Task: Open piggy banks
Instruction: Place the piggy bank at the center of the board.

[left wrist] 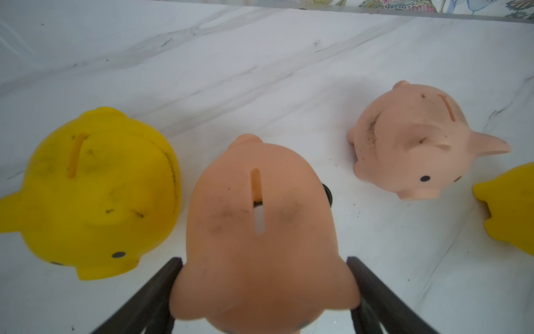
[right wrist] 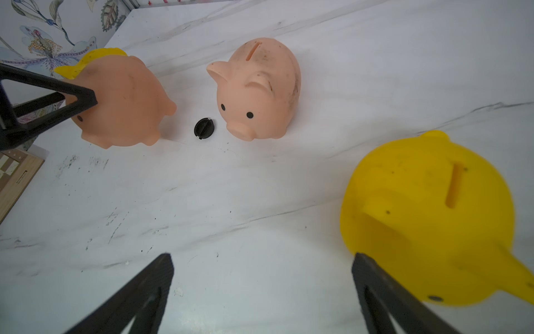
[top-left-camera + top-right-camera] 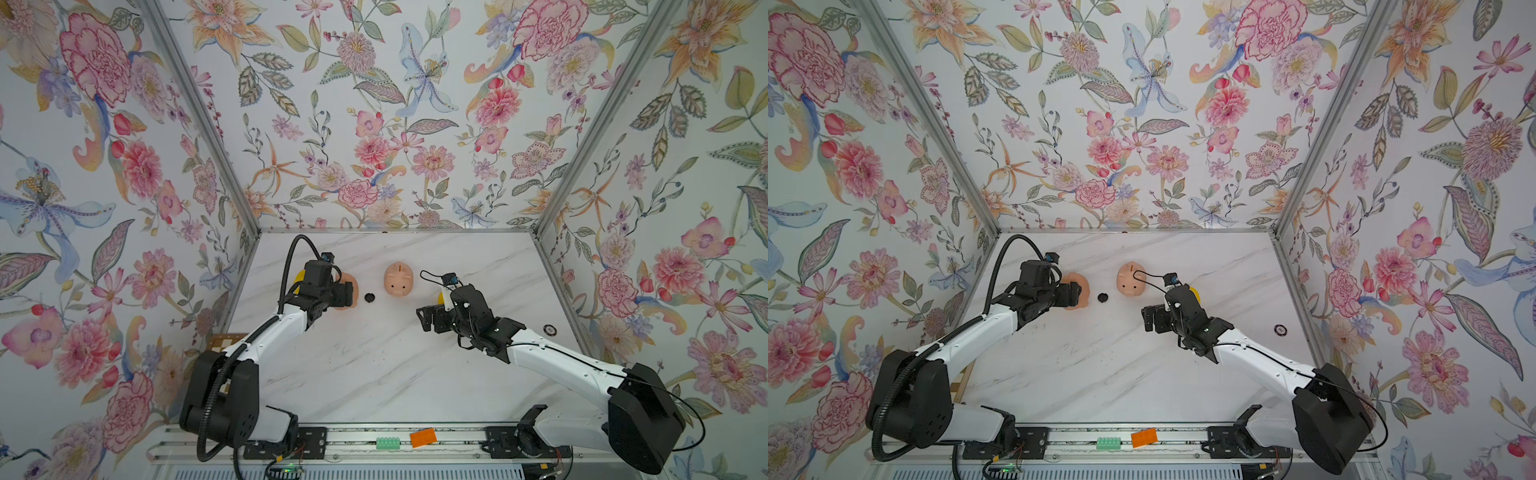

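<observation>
Marble top (image 3: 374, 365): peach pig (image 1: 260, 231) pinched btwn L gripper's (image 1: 263, 260) fingers (image 1: 159, 289).

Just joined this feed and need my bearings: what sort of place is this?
Probably a purpose-built robot test cell, not a home: floral-papered panels in an aluminium frame enclose a marble-look tabletop, and the left arm and right arm stand on a rail at its front edge.
</observation>
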Controlling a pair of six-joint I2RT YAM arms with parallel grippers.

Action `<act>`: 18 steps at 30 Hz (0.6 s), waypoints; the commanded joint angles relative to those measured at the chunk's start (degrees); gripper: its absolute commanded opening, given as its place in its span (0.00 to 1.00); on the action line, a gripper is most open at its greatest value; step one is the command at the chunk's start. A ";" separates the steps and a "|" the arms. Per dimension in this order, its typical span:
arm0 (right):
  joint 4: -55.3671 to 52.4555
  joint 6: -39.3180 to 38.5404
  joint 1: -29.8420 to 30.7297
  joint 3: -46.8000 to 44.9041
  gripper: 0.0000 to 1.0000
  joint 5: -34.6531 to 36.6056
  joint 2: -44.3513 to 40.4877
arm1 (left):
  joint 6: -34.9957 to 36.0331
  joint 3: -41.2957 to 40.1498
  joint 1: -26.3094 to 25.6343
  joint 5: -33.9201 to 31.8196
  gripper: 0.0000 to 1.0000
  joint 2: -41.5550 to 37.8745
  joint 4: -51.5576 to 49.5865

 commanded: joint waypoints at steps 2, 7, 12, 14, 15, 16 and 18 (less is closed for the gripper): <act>-2.44 -1.15 0.43 -1.09 0.99 2.00 -2.19 | 4.27 4.97 -0.87 -4.11 0.49 3.63 -0.41; -1.70 -1.00 0.40 -2.78 0.99 1.26 -4.57 | 5.62 7.44 -1.54 -4.13 0.49 7.93 -0.10; -1.90 -1.25 0.42 -3.18 0.99 0.60 -5.62 | 4.64 8.42 -2.89 -5.61 0.49 10.19 0.63; -1.88 -1.34 0.38 -3.36 0.99 0.44 -5.76 | 4.48 8.71 -3.71 -7.25 0.49 11.03 0.43; -1.87 -1.32 0.43 -3.43 0.99 0.46 -5.84 | 4.44 8.77 -3.81 -7.24 0.49 11.29 0.46; -1.87 -1.28 0.42 -3.53 0.99 0.52 -6.03 | 4.25 8.71 -3.99 -7.20 0.50 11.50 0.62; -1.87 -1.39 0.41 -3.78 0.99 0.63 -6.27 | 3.93 8.71 -4.20 -7.02 0.53 11.77 0.52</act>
